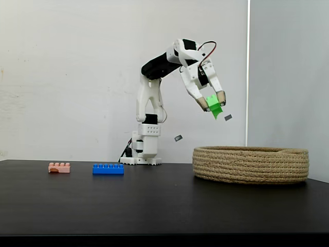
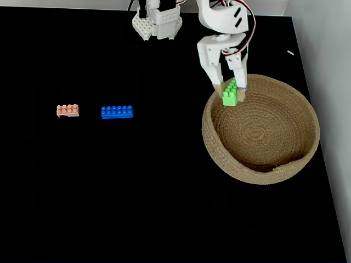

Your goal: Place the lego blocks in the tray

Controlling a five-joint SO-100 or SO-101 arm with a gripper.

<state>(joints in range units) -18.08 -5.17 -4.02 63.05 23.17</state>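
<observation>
My gripper (image 1: pixel 213 102) (image 2: pixel 230 89) is shut on the bright green lego block (image 1: pixel 214 106) (image 2: pixel 230 92), holding it in the air above the back-left rim of the tray. The tray (image 1: pixel 251 164) (image 2: pixel 260 131) is a wide, shallow round basket of coiled tan rope at the right of the black table, with nothing seen inside it. The long blue block (image 1: pixel 108 169) (image 2: pixel 117 112) and the short pale pink block (image 1: pixel 59 167) (image 2: pixel 67 110) lie side by side on the table, well to the left of the tray in both fixed views.
The arm's white base (image 1: pixel 143 149) (image 2: pixel 158 22) stands at the back of the black table (image 1: pixel 154 206). A white wall rises behind it, and the table's right edge runs just beyond the tray.
</observation>
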